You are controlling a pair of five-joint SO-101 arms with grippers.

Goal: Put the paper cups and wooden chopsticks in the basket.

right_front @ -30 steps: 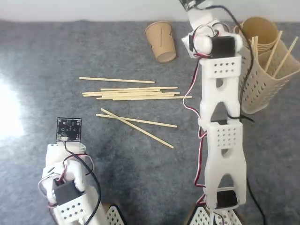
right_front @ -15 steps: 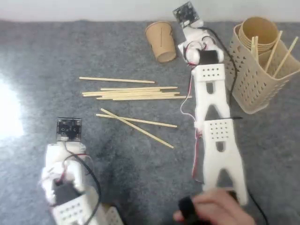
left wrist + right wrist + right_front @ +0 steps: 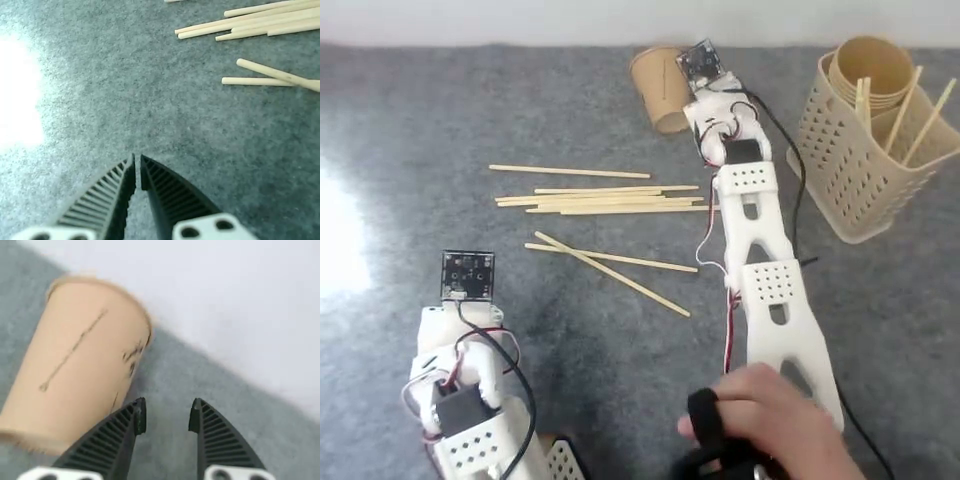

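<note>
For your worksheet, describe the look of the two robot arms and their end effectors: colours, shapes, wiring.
The left arm and right arm are white plastic links with grids of small holes, black motors and red, black and white cables. The left end effector and right end effector have black, ribbed, tapering fingers on white mounts.

Paper cup [image 3: 655, 90] partly behind the right arm's wrist camera [image 3: 698, 62]

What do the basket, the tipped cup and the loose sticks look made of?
The basket looks like moulded plastic, cream and slightly glossy, its wall pierced by regular rows of holes. The tipped cup looks like matte tan paper, judging by the seam line down its side. The loose sticks look like pale bare wood, probably unvarnished, since they show no shine.
</note>
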